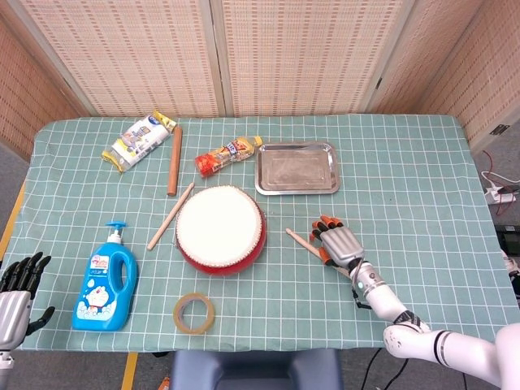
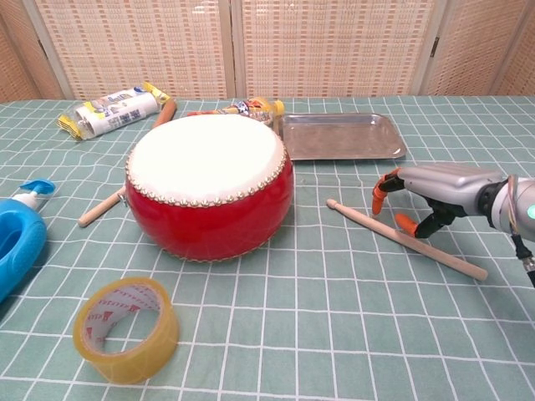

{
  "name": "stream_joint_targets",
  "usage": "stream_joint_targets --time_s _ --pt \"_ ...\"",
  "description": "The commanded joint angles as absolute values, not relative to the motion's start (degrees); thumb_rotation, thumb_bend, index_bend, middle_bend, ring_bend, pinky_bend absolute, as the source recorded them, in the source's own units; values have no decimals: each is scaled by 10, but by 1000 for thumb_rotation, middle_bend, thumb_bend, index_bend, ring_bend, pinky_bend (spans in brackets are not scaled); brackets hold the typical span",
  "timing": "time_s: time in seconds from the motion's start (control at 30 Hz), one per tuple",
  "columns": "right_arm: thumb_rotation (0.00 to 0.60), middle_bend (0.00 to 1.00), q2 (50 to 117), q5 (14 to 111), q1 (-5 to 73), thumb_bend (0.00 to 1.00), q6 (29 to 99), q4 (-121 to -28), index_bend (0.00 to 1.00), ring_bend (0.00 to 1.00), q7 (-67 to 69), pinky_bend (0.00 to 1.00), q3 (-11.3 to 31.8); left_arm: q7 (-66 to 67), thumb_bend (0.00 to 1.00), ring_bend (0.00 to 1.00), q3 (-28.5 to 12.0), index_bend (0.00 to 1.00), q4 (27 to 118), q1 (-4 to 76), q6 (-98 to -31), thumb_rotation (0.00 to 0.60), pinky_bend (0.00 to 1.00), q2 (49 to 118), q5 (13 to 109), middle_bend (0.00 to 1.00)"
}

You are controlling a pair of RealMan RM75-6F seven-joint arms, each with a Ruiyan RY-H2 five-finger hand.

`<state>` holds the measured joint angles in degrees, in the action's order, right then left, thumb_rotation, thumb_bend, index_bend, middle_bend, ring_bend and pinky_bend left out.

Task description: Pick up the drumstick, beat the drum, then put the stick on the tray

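The red drum with its white skin stands mid-table, large in the chest view. To its right a wooden drumstick lies flat on the cloth, angled toward the front right. My right hand arches over the stick's middle with fingers and thumb apart. In the chest view the orange fingertips come down at the far edge of the drumstick, and the right hand does not grip it. The empty steel tray lies behind the stick. My left hand rests open at the front left corner.
A second drumstick lies left of the drum, a thicker wooden rod behind it. Two snack packs lie at the back. A blue soap bottle and a tape roll sit near the front edge.
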<state>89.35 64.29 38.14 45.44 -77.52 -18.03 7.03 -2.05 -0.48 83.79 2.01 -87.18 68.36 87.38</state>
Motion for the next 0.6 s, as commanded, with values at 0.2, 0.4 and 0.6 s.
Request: stream_joint_targets --time_s 0.2,0.4,0.6 --pt "600 129 901 665 383 650 457 -787 338 28 -171 110 53 -26 205 0 -5 0 833 18 -873 600 0 685 873 0" --pt "600 130 894 701 376 650 471 -814 344 27 -153 110 37 -26 205 0 -5 0 832 17 -876 600 1 685 874 0" --pt "600 130 881 755 359 636 493 -861 366 28 -126 110 5 -15 206 0 -7 0 832 17 -877 600 0 688 872 0"
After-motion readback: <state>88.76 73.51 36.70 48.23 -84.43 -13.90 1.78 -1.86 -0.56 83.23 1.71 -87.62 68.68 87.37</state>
